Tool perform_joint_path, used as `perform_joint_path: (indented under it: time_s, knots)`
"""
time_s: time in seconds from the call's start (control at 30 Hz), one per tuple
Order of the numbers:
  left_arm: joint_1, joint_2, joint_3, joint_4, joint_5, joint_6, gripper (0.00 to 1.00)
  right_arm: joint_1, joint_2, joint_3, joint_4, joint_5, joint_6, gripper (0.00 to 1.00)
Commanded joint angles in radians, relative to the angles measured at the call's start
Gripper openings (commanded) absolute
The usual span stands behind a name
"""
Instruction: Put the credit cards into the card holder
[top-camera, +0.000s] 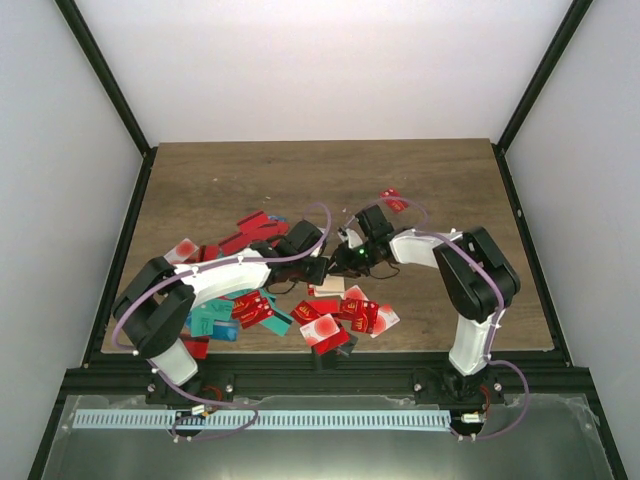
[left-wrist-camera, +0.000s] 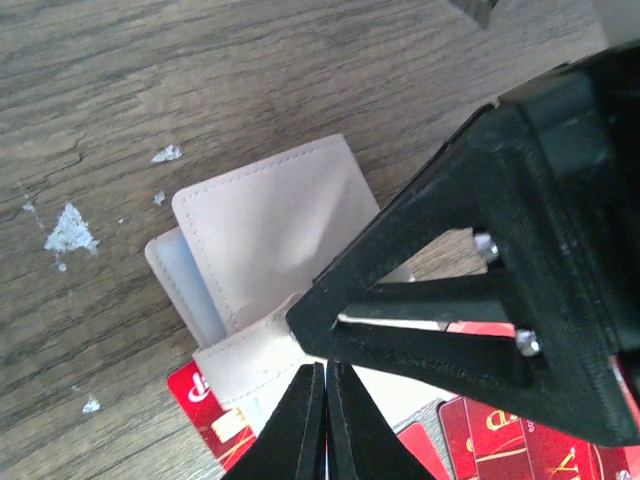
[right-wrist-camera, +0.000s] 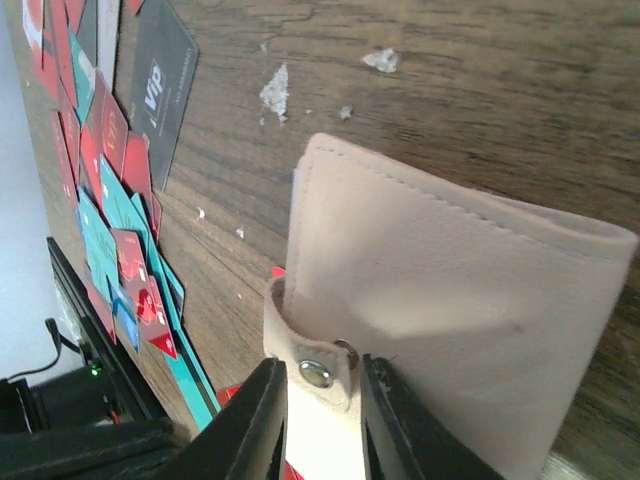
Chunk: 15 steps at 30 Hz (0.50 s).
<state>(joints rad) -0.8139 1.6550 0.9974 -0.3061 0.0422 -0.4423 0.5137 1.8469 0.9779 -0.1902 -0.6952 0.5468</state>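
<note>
1. The card holder (left-wrist-camera: 270, 225) lies folded on the table (top-camera: 250, 175), between the two pincers. Credit cards (top-camera: 345, 315) are scattered just beside it.
2. The right pincer (right-wrist-camera: 320, 388) stands slightly parted, one finger on each side of the holder's snap tab (right-wrist-camera: 312, 350).
3. The left pincer (left-wrist-camera: 324, 385) is closed, its tips at the tab's end. Whether it grips anything cannot be told.

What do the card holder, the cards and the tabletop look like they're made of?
Card holder: beige leather or faux leather, I can't tell which; matte, with stitched edges and a shiny, seemingly metal snap on its tab. Cards: probably plastic; thin, flat and printed, with a slight sheen. Table: wood or a wood-look laminate; dark grain with pale chipped patches.
</note>
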Motion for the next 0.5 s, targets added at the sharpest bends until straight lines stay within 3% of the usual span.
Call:
perform_joint_path:
  time_s: [0.0, 0.2, 0.47]
  knots:
    - [0.001, -0.017, 0.024, -0.027, 0.0, 0.002, 0.05, -0.006, -0.027, 0.026, -0.093, 0.098, -0.023, 0.25]
    - [0.001, -0.025, 0.051, -0.045, -0.014, 0.003, 0.05, -0.005, -0.088, 0.061, -0.139, 0.127, -0.038, 0.41]
    - [0.007, -0.052, 0.094, -0.068, -0.041, 0.004, 0.05, -0.006, -0.193, 0.098, -0.176, 0.169, -0.059, 0.8]
